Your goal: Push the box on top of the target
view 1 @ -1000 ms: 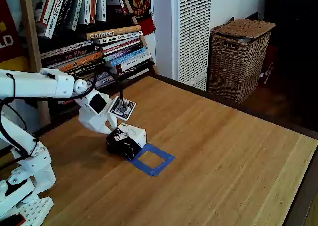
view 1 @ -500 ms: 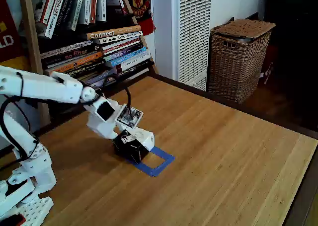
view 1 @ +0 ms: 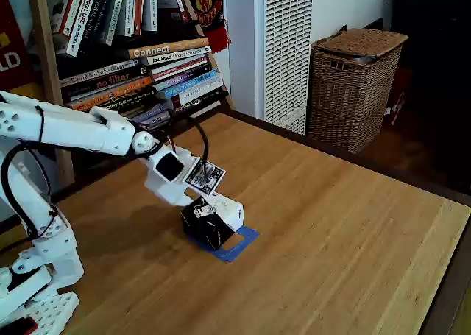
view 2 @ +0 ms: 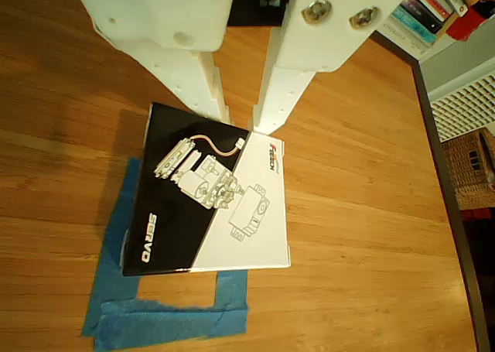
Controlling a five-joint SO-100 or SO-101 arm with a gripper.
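Fixed view: over the last second the box (view 1: 213, 221) has slid toward lower right, from beside the target (view 1: 239, 241) to overlapping most of it. The gripper (view 2: 238, 118), fingers slightly parted and holding nothing, presses its rear edge. Push judged nearly complete.

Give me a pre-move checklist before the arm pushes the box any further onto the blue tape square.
1. Gripper behind the box, fingertips at its near edge: ok.
2. Box centred on the target: not ok; tape still shows along two sides in the other view.
3. Box squared with the tape outline: not ok; it sits slightly rotated.
4. Table past the target free of obstacles: ok.
5. Box flat on the table, not tipping: ok.
6. Fingertips actually touching the box: cannot tell.
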